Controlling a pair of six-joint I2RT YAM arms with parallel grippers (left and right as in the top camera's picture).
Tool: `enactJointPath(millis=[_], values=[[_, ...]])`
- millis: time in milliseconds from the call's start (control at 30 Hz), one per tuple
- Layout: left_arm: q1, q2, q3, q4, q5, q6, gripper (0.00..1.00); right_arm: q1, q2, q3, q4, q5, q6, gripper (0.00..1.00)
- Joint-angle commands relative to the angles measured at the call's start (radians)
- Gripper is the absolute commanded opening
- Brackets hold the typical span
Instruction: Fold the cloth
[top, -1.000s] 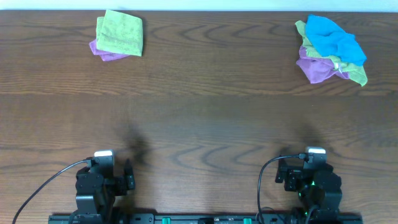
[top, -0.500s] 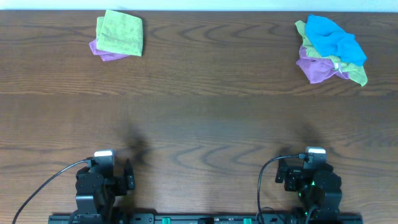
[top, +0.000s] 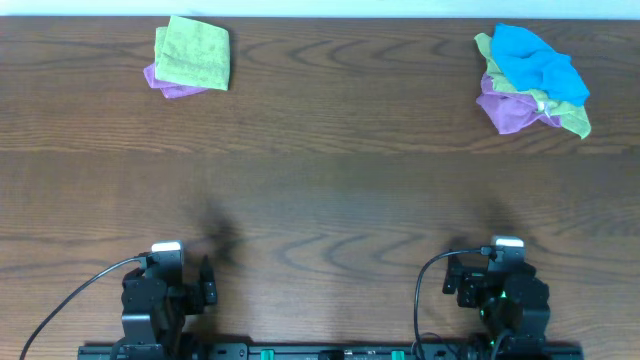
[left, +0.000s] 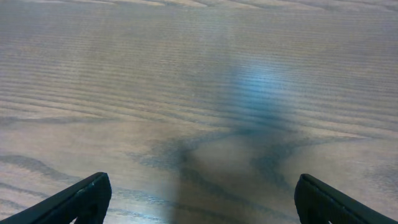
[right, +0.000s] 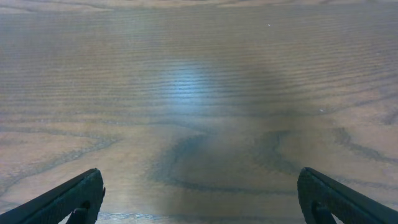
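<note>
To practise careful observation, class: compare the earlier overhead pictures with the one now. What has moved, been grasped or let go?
Nothing visibly changed. The folded green cloth atop a purple one and the crumpled blue, green and purple cloth pile lie where they were on the brown wooden table; the left gripper and right gripper stay open, empty, at the near edge.

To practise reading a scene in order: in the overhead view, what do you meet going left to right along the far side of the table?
green cloth, squared up neatly → crumpled pile of cloths, blue on top
</note>
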Motion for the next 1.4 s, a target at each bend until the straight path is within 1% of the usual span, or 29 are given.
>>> enactJointPath(millis=[0, 600, 733, 800, 933, 1167, 1367], values=[[0.003, -0.008, -0.025, -0.044, -0.010, 0.010, 0.95, -0.008, -0.011, -0.012, -0.001, -0.003, -0.019, 0.99], [0.003, -0.008, -0.025, -0.044, -0.010, 0.010, 0.96, -0.008, -0.011, -0.012, 0.002, -0.004, -0.018, 0.99], [0.003, -0.008, -0.025, -0.044, -0.010, 0.010, 0.95, -0.008, 0.014, 0.016, 0.009, -0.004, 0.035, 0.99], [0.003, -0.008, -0.025, -0.044, -0.010, 0.010, 0.96, -0.010, 0.069, 0.064, 0.008, -0.004, 0.039, 0.99], [0.003, -0.008, -0.025, -0.044, -0.010, 0.010, 0.96, -0.030, 0.245, 0.195, -0.011, 0.006, 0.064, 0.99], [0.003, -0.008, -0.025, -0.044, -0.010, 0.010, 0.95, -0.068, 0.632, 0.472, -0.024, 0.005, 0.105, 0.99], [0.003, -0.008, -0.025, -0.044, -0.010, 0.010, 0.96, -0.086, 0.917, 0.703, -0.030, 0.012, 0.137, 0.99]])
